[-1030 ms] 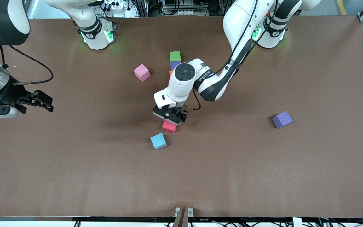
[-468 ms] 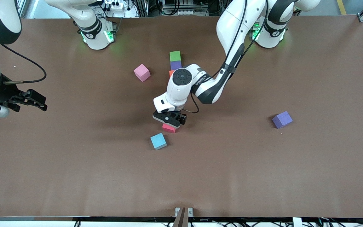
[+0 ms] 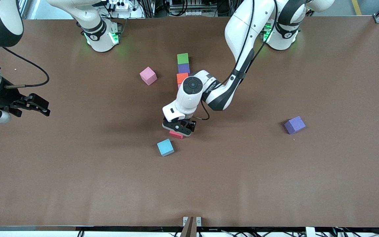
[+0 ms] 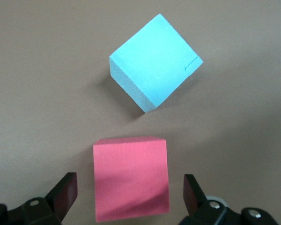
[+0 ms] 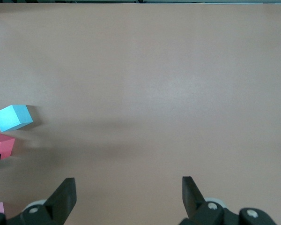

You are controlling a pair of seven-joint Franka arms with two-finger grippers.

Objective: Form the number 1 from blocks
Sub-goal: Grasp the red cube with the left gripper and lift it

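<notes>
Eight blocks are showing: green (image 3: 183,58), orange (image 3: 182,78), red block (image 3: 176,134), light blue (image 3: 165,147), two pink (image 3: 148,75), two purple (image 3: 183,68) (image 3: 294,124). The left gripper (image 3: 178,127) is straddling the red block, fingers spread; the right gripper (image 3: 33,106), spread, is waiting over the table's end.

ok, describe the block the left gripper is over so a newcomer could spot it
Start at the column of green, purple and orange blocks mid-table, then come toward the front camera to the left gripper. The red block lies on the table between its open fingers, not gripped. Its neighbour, slightly nearer the camera, is light blue and sits turned at an angle.
</notes>
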